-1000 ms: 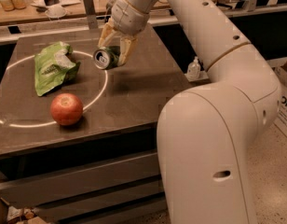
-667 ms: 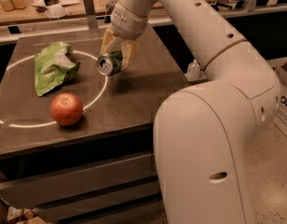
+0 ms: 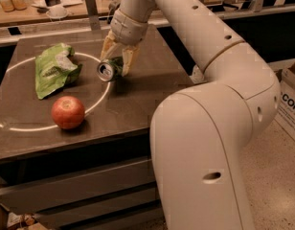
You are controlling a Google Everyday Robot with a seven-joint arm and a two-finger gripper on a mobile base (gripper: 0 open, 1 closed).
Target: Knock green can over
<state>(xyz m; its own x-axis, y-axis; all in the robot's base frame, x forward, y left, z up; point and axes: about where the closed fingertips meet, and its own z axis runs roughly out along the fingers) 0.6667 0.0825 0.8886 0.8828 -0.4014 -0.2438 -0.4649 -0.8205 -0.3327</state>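
Lying tipped on its side, the green can (image 3: 109, 70) shows you its silver top, which faces near and left. It sits on the far part of the table, on the right arc of the white circle (image 3: 97, 99) marked on the top. The gripper (image 3: 116, 63) reaches down from the far side, its two pale fingers (image 3: 129, 59) set either side of the can's body and opening to release it. To the can's left, inside the circle, you see the light green snack bag (image 3: 55, 68), crumpled. The red apple (image 3: 68, 112) stands nearer you, just inside the ring. The table (image 3: 138, 104) has a dark brown, slightly glossy top with grey drawer fronts (image 3: 75, 186) below. Beyond it runs a wooden counter (image 3: 23, 14) with clutter. Right of the robot's white arm (image 3: 205, 143) are speckled floor (image 3: 277, 176) and a cardboard box (image 3: 291, 97).
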